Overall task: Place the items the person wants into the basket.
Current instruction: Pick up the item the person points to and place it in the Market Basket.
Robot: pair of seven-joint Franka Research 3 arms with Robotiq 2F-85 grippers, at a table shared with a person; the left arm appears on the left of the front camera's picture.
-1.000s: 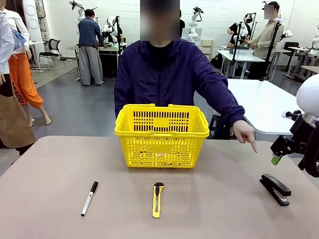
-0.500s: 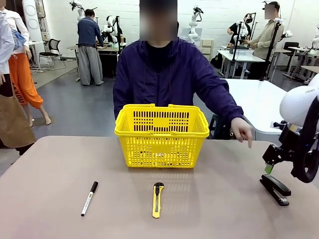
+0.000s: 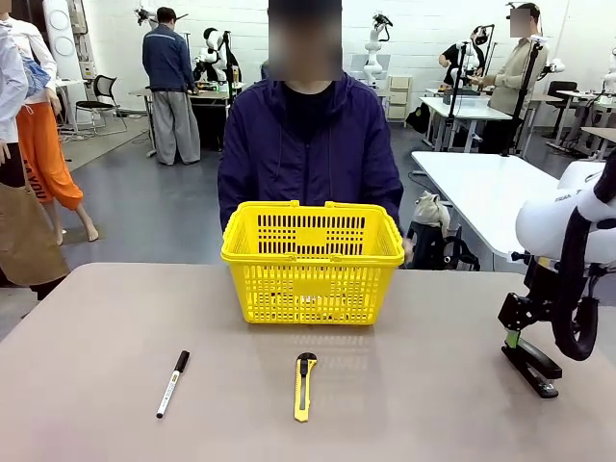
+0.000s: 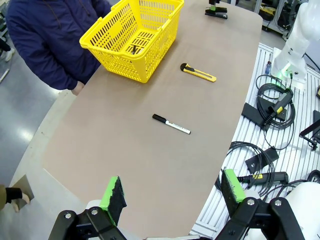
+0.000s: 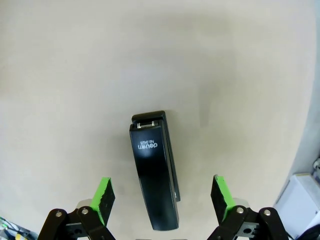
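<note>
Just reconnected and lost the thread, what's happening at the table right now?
The right gripper hangs open directly over the stapler, jaws either side of it, not yet gripping. The left gripper is open and idle at the table's near end. The basket sits in front of the person, with something small and dark inside. A marker and utility knife lie untouched.

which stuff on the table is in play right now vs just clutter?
In play:
- stapler, between the open right gripper's fingers
- yellow basket
- a small dark item already in the basket

Lying about:
- marker
- utility knife
</note>
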